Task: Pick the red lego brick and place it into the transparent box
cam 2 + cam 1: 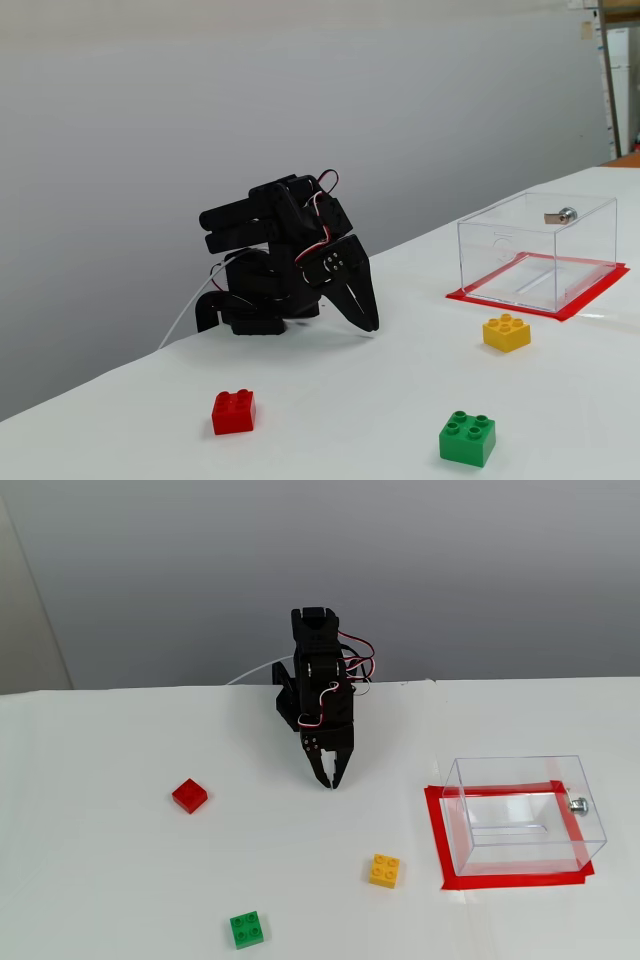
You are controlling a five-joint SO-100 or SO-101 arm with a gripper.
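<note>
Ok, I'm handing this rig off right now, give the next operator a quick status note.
Gripper: shut, empty, tips down near the table by the arm's base.
Red lego brick: on the table, left of the gripper in the higher fixed view, untouched.
Transparent box: empty, standing on the red tape rectangle at right.
Yellow brick and green brick: leave them.
Done: nothing. Left: reach, grasp the red brick, carry, drop it in.
</note>
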